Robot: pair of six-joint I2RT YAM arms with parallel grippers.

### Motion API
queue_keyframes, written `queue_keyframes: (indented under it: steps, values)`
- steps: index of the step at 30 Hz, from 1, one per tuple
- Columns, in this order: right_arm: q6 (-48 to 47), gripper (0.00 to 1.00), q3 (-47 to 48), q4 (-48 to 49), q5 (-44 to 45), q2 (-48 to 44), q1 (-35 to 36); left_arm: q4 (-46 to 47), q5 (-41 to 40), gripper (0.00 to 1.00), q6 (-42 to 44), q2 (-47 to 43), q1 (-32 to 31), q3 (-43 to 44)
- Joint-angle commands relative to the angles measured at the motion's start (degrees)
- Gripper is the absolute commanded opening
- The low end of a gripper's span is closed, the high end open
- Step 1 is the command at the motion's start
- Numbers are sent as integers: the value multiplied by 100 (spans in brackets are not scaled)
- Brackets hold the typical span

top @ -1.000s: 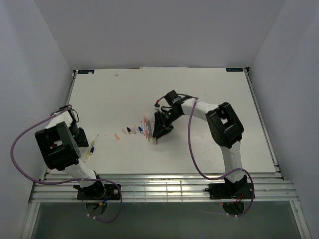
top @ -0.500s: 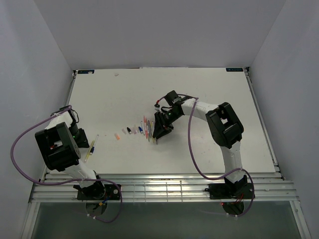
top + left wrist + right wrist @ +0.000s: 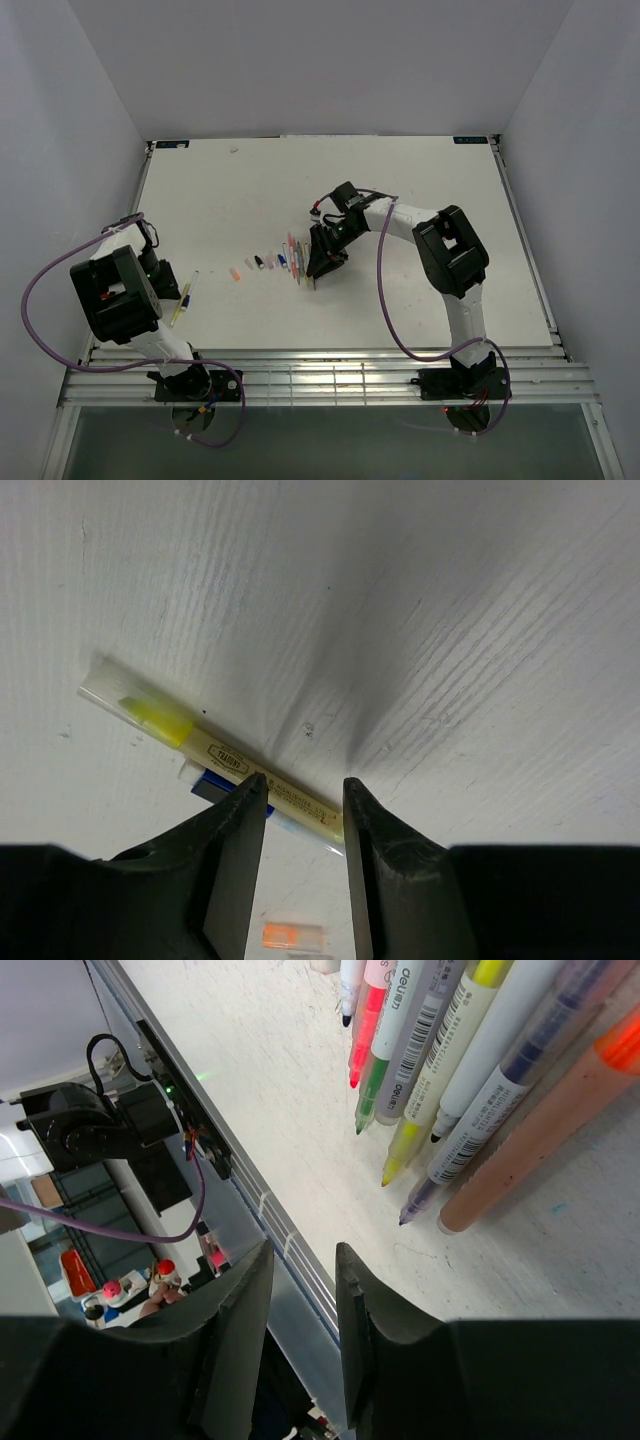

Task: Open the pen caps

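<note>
Left pincer (image 3: 300, 795): jaws part-open, holding nothing. Yellow pen (image 3: 232, 765) lies flat on the table (image 3: 450, 630), crossing diagonally under the fingertips. Its clear cap (image 3: 125, 693) is on, up-left in the wrist view, well clear of the jaws.

My read: light, stiff, slick plastic that will roll or skid; cap probably press-fit. Pinch the barrel mid-length, second grip on the cap, pull along the axis.

Mid-table: loose caps (image 3: 258, 262) in a row, then pens (image 3: 440, 1050) side by side, tips bare.

Right pincer (image 3: 305, 1250): jaws apart, empty, just beside the pens' tip ends, apparently not touching.
</note>
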Motion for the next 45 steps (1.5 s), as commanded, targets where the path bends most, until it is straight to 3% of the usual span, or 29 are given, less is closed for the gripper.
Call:
queue_keyframes:
  steps: [1, 39, 42, 43, 45]
  values:
    - [33, 38, -53, 90, -178, -67, -13, -286, 161, 47, -889, -219, -21, 18]
    - [41, 38, -194, 169, -126, -207, -4, -313, -164, 46, -985, -193, -135, -421]
    - [33, 38, -211, 169, -117, -216, -4, -242, -269, 42, -915, -175, -135, -404]
    - [24, 38, -211, 169, -108, -225, -4, -234, -295, 34, -889, -140, -127, -369]
    - [24, 38, -211, 169, -99, -225, -4, -234, -418, 32, -862, -96, -135, -281]
